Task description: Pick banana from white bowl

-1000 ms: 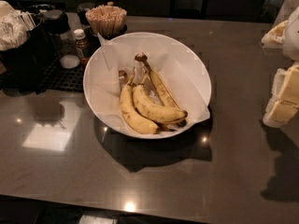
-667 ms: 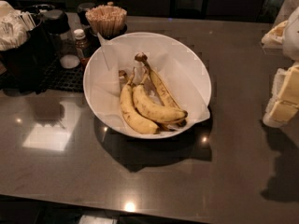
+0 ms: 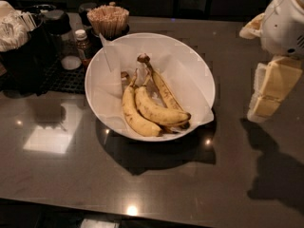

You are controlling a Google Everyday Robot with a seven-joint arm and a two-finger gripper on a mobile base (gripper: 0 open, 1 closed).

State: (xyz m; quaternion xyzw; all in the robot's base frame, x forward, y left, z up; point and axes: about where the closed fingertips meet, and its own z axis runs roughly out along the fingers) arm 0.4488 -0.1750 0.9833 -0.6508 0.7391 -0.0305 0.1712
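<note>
The white bowl (image 3: 197,68) with a creased paper lining stands on the dark counter, centre of the camera view. Three bananas lie in it. The banana (image 3: 156,111) is the plump, curved middle one, with its dark tip toward the bowl's right rim. Another curved banana (image 3: 134,116) lies against its left side. A longer, straighter banana (image 3: 165,92) with a dark knobbed stem lies behind it. My gripper (image 3: 269,91), cream-coloured under a white arm, hangs at the right, beyond the bowl's right rim and apart from it.
Behind the bowl to the left stand a cup of wooden stirrers (image 3: 109,21), a small brown bottle (image 3: 83,42), a clear jar with a black lid (image 3: 71,62) and a black caddy (image 3: 23,51) on a black mat. The gripper's shadow (image 3: 278,175) falls on the counter at the right.
My gripper and arm have come a little further left into view, toward the bowl. The bowl and bananas have not moved.
</note>
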